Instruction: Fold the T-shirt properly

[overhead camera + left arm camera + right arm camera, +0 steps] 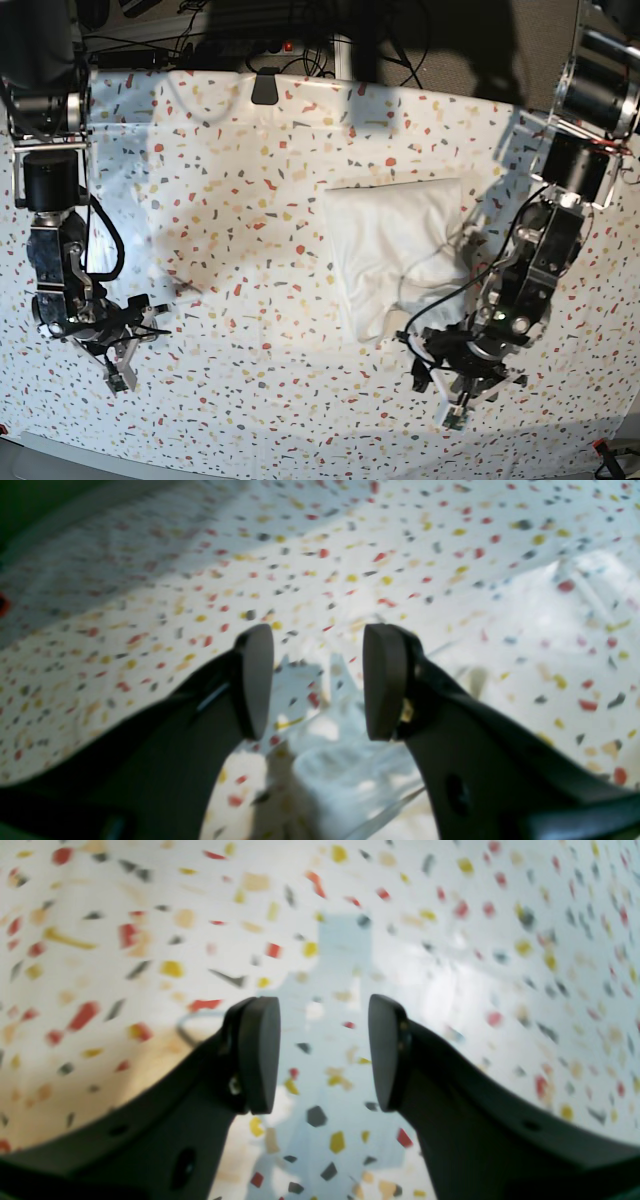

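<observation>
— Two grippers, both with nothing in them? That's how it looks from here.

— Yes. The left gripper (318, 680), black with flat dark oval pads (384, 680), has its jaws part open with only the white table cover speckled with red, yellow and grey flecks (350, 555) showing through the gap. The right gripper (324, 1055) is the same: pads (257, 1055) partly apart, nothing pinched, nothing touched.

— Any writing you can read?

— None. The white cotton T-shirt (395, 250) lies folded into a rough rectangle with a plain side up, so no print shows.

— Where does it sit relative to the grippers?

— Near the middle of the table, a bit toward the left arm's side. In the overhead view the left gripper (452, 392) hovers just off the shirt's near corner, apart from the cloth. The right gripper (118, 362) is far across the table cover (250, 400), well clear of the shirt.
</observation>
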You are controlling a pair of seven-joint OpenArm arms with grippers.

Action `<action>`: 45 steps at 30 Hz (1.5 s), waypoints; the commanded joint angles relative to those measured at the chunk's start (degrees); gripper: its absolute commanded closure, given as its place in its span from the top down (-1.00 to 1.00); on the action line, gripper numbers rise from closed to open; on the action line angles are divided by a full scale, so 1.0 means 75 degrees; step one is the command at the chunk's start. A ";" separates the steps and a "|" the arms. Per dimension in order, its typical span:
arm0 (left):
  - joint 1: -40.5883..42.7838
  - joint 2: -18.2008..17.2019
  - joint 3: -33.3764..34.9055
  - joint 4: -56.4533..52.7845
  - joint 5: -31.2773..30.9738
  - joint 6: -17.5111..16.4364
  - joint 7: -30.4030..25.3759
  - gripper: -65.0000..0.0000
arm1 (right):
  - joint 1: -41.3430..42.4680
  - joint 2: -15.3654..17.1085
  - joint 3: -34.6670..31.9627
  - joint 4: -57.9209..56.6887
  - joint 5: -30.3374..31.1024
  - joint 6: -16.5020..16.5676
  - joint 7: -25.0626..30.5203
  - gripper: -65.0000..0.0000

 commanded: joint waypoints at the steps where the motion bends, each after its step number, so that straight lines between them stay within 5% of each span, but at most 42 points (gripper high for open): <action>1: 0.0003 -0.0274 -0.0061 0.0405 0.0041 0.0020 -0.0108 -0.15 | 0.0175 0.0087 0.0047 0.0236 0.0149 0.0052 0.0169 -0.12; 5: 0.1058 -0.0976 -0.0230 0.1568 0.0178 0.0026 -0.0035 -0.15 | -0.0393 0.0128 0.0047 0.0892 0.0466 0.0058 0.0041 -0.12; 10: 0.2739 -0.1122 -0.1483 0.3010 0.0149 0.0286 0.0303 -0.15 | -0.1725 0.0125 0.0382 0.2573 0.0458 0.0058 -0.0318 -0.12; 13: 0.3937 -0.1122 -0.2527 0.4138 0.0041 0.0280 0.0335 -0.15 | -0.2815 0.0119 0.1020 0.3856 0.0516 0.0052 -0.0463 -0.12; 19: 0.6024 -0.1122 -0.4048 0.5992 -0.0140 0.0189 0.0810 -0.15 | -0.5129 0.0064 0.2838 0.6406 0.1915 0.0079 -0.1227 -0.12; 27: 0.8384 -0.1122 -0.4500 0.6665 -0.0128 0.0015 0.1309 -0.15 | -0.8116 0.0064 0.4482 0.9148 0.3040 0.0085 -0.2404 -0.12; 31: 0.9296 -0.1110 -0.4500 0.6665 0.0568 0.0032 0.1311 -0.15 | -0.9614 0.0061 0.4788 0.9987 0.3054 0.0085 -0.2748 -0.12; 35: 1.0072 -0.0766 -0.4500 0.6665 0.1116 0.0405 0.1311 -0.15 | -1.0984 0.0020 0.4823 1.0159 0.3048 0.0090 -0.2702 -0.12; 38: 1.0582 -0.0460 -0.4500 0.6630 0.1204 0.0396 0.1122 -0.15 | -1.1695 -0.0391 0.4806 0.9847 0.3048 0.0140 -0.2154 -0.12; 45: 1.0713 0.0003 -0.4485 0.4127 0.1617 0.0813 0.0020 -0.15 | -1.1342 -0.1212 0.4587 0.6146 0.2911 0.0912 -0.1198 -0.12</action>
